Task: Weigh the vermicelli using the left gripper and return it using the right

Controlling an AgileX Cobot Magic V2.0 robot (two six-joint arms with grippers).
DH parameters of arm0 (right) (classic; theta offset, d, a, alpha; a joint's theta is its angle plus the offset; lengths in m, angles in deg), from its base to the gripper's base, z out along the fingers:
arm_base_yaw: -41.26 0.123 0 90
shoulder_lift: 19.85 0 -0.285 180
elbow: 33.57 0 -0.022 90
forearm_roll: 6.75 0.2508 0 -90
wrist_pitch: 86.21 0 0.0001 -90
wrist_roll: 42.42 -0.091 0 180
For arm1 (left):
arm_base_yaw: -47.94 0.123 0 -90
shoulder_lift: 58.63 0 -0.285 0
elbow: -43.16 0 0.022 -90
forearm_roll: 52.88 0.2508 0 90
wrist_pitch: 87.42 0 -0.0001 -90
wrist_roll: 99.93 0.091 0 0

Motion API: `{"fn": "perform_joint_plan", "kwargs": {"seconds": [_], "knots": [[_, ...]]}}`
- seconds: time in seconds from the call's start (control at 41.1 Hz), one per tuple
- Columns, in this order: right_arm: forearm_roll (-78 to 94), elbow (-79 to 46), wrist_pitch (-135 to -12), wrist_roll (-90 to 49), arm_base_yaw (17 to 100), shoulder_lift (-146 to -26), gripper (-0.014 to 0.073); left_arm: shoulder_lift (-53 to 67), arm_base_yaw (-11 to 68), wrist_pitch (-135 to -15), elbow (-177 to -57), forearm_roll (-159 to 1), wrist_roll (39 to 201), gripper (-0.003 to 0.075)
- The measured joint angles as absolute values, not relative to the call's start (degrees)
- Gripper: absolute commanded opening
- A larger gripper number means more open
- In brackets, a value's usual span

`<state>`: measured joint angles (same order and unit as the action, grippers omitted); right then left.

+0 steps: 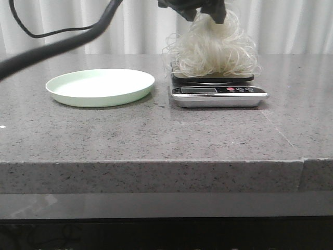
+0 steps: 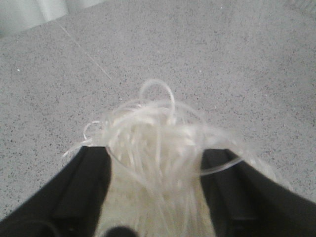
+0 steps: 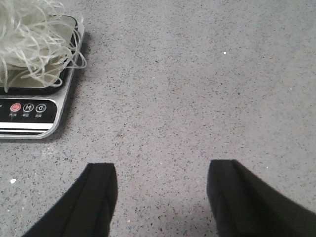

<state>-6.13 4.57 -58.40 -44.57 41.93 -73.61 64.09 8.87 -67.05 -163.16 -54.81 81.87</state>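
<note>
Because the weighing needs the noodles to rest with all their weight on the platform, the scale [image 1: 218, 92] stood near the back part of the stone table [image 1: 156, 140], its display and buttons turned toward the camera so that the number could be read, although the digits were too small to tell. Beside it, on the left and apart from it, the pale green plate [image 1: 100, 86] lay with nothing on it, probably as the place where the noodles belong when the weighing is finished. On the platform sat the vermicelli [image 1: 216, 52], a loose pile that hung a little over the edges. Above it, the left gripper [image 1: 200, 10] reached down from the top of the front view, with its arm coming across from the left side, and its fingers [image 2: 81, 192] were open around the upper strands, so it did not grip the tuft; I judge that the release was already made. Farther to the right, the right gripper [image 3: 160, 190] hovered low over bare table just beside the scale, its fingers spread wide and holding nothing, in my opinion waiting for its turn.
</note>
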Motion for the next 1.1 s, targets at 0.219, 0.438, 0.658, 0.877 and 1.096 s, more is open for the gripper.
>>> {"fn": "perform_joint_plan", "kwargs": {"seconds": [0.219,0.438,0.658,0.877,1.096], "knots": [[-6.1,4.6,-58.5,-44.6,41.9,-73.6,0.0508,59.3,8.9,-61.9,-163.2,-54.8,81.9,0.0524],[-6.1,4.6,-58.5,-44.6,41.9,-73.6,0.0508,48.7,9.1,-55.0,-163.3,-54.6,81.9,0.0524],[-5.4,4.6,-58.5,-44.6,41.9,-73.6,0.0508,39.5,9.6,-48.9,-163.1,-53.7,81.9,0.0524],[-5.3,4.6,-58.5,-44.6,41.9,-73.6,0.0508,30.0,9.6,-48.4,-155.1,-51.4,82.0,0.0524],[-4.9,4.6,-58.5,-44.6,41.9,-73.6,0.0508,19.0,9.6,-49.1,-142.0,-50.6,82.0,0.0524]]}}
